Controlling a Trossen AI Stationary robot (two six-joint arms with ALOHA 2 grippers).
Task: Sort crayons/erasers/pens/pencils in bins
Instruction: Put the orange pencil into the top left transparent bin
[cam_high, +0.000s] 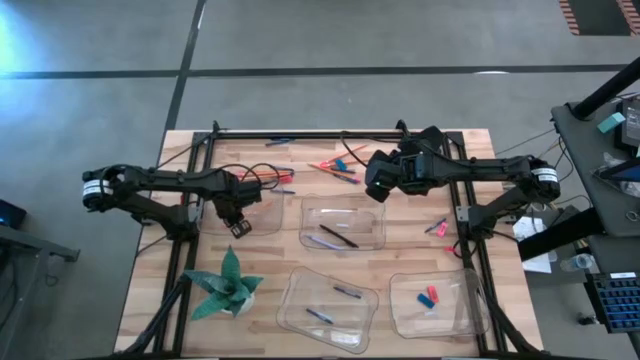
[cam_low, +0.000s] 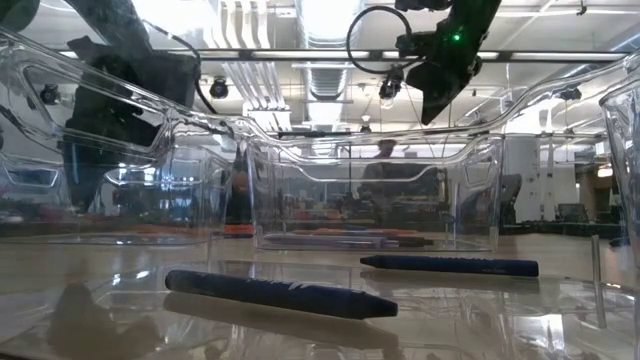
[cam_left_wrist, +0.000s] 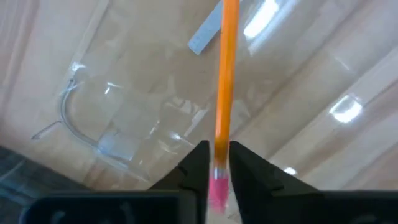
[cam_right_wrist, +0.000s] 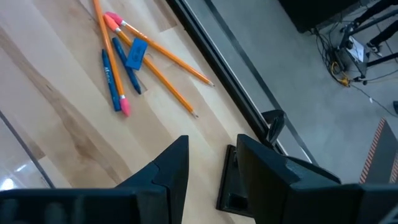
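We saw the left gripper (cam_left_wrist: 217, 163) clamped on a thin orange pencil with a pink eraser tip (cam_left_wrist: 224, 93), held over a clear plastic rectangular bin (cam_left_wrist: 134, 127) at the table's left. The right gripper (cam_right_wrist: 208, 165), fingers apart and empty, hovered near a loose heap of pencils (cam_right_wrist: 155, 59) and a blue eraser block (cam_right_wrist: 135, 53).

Two dark jointed arms, white elbow bands, black cables – green LED
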